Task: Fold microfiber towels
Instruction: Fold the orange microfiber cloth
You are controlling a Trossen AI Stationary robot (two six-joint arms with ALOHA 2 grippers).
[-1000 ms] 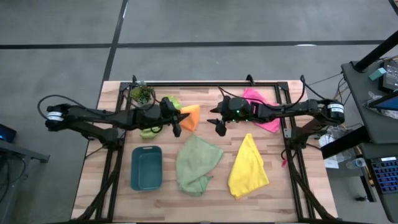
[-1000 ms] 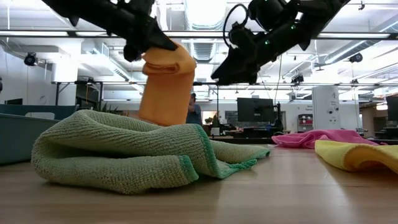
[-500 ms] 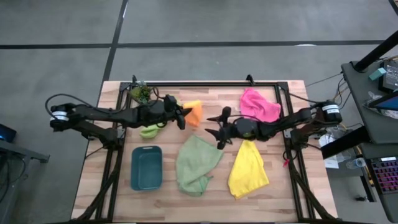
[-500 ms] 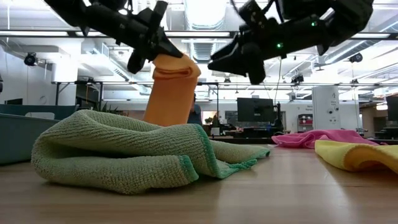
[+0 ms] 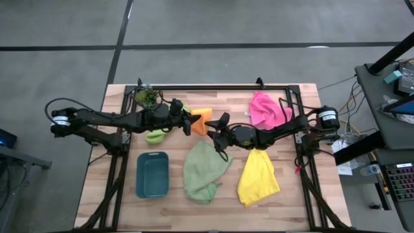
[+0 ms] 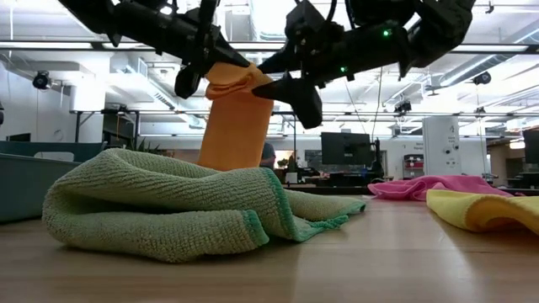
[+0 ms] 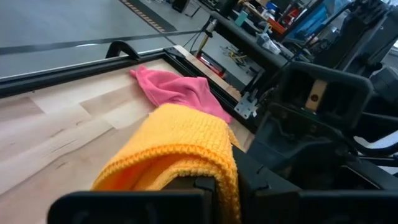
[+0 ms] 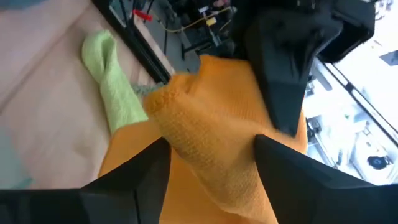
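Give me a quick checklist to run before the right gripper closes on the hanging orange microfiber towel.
1. Left gripper shut on the orange microfiber towel, holding it up: ok.
2. Right gripper open, with towel fabric between its fingers in the right wrist view: ok.
3. Right gripper close beside the left one at the towel's top fold in the low view; enough room to close without the fingers meeting: cannot tell.
4. Towel's lower end free of the pale sage green towel: cannot tell, the sage towel hides it.
5. Yellow towel, pink towel and lime green towel lie apart from the grasp: ok.
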